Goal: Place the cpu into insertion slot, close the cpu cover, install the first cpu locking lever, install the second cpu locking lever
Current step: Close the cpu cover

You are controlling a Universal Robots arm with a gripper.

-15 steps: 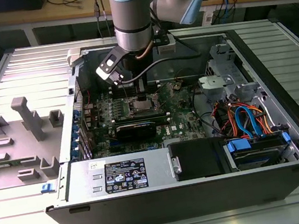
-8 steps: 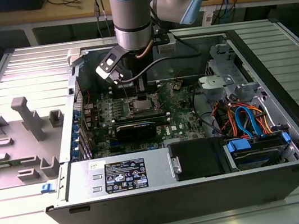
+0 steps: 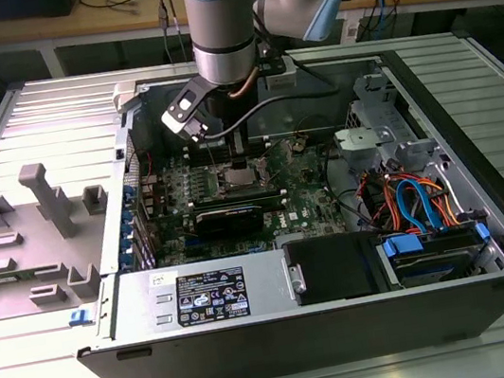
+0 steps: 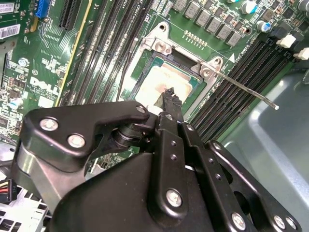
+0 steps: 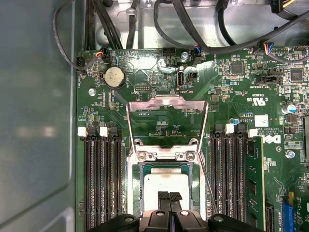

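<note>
The cpu (image 5: 166, 180), a silver-grey square chip with a stained top, lies flat in the insertion slot (image 5: 138, 193) on the green motherboard. The cpu cover (image 5: 166, 100), a thin metal frame, stands tilted up and open behind the slot. My gripper (image 5: 169, 197) is shut with nothing between its fingers. Its tips hover at the near edge of the cpu (image 4: 166, 79) and I cannot tell if they touch it. In the second wrist view the gripper (image 4: 169, 95) points down at the chip. A thin locking lever (image 4: 251, 92) sticks out unlatched beside the slot. In the exterior view the gripper (image 3: 240, 159) hangs over the slot (image 3: 236, 178).
Long black memory slots (image 5: 101, 183) flank the socket on both sides. A coin cell (image 5: 115, 76) and black cables (image 5: 193, 29) lie beyond the cover. The open case wall (image 3: 480, 172) and drive bay with blue and orange cables (image 3: 417, 201) stand at the exterior view's right.
</note>
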